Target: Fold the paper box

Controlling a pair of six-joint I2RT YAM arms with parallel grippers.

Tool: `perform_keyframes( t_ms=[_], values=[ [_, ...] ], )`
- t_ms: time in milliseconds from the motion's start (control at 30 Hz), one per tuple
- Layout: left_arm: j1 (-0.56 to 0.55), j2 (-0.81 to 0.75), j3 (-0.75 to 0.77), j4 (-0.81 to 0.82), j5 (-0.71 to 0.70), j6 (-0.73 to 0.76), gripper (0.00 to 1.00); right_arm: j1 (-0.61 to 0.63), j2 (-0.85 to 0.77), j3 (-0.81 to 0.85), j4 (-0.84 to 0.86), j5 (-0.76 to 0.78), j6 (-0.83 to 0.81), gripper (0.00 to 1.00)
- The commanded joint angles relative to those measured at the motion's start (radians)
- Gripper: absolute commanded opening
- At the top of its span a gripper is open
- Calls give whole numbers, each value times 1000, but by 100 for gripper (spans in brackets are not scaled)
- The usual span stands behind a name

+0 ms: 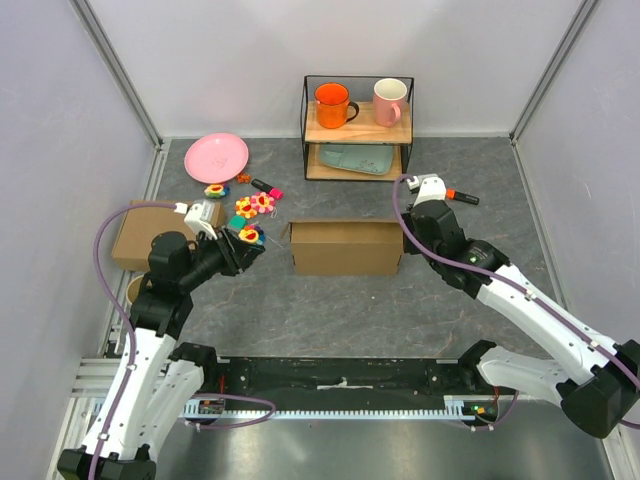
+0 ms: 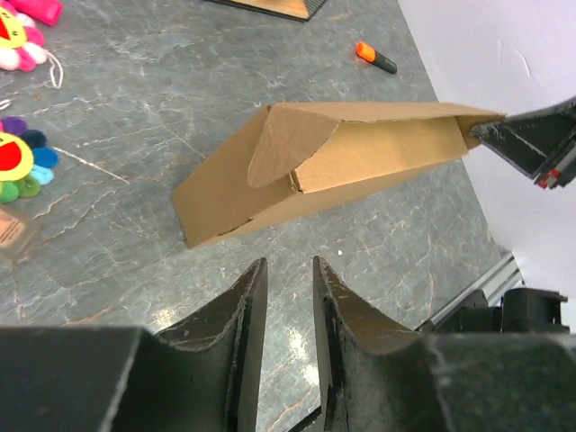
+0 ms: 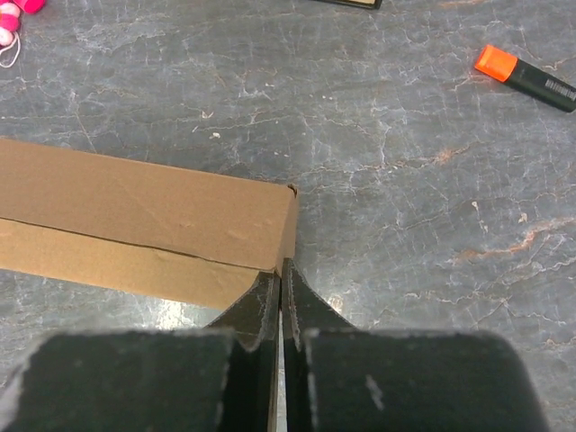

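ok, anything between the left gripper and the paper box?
Nothing visible. Only bare table lies between the open left gripper and the paper box. The right gripper is shut at the box's far corner.

No text, brand, number or sign can be read. Pale marks are seen on the marker (image 3: 526, 76) at upper right, too small to be made out.

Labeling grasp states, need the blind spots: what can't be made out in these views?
Right wrist view: the shut right gripper covers the paper box corner; whether cardboard is pinched, cannot tell.
Left wrist view: the box's interior is hidden by its own walls.
Top view: the left arm hides part of the second cardboard box.
Top view: the small toys are too small to identify.
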Motion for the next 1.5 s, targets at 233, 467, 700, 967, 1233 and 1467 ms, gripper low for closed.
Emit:
perform_keyframes(
  t_ms=[233, 467, 700, 967, 1233, 1467],
  values=[
    [-34, -4, -95, 355, 97, 137, 38, 8, -1, 62, -74, -46, 21, 0],
    [-64, 113, -27, 341, 106, 220, 98, 8, 5, 75, -87, -57, 11, 0],
    [-76, 173, 5, 300, 48, 305, 92, 8, 5, 65, -81, -75, 9, 0],
    [-134, 262, 25, 310, -2, 325, 64, 8, 10, 57, -67, -80, 12, 0],
    [-177, 299, 26, 306, -78, 348, 56, 8, 13, 71, -70, -97, 20, 0],
    [-180, 325, 46, 301, -87, 329, 40, 10, 15, 80, -76, -117, 37, 0]
  ],
)
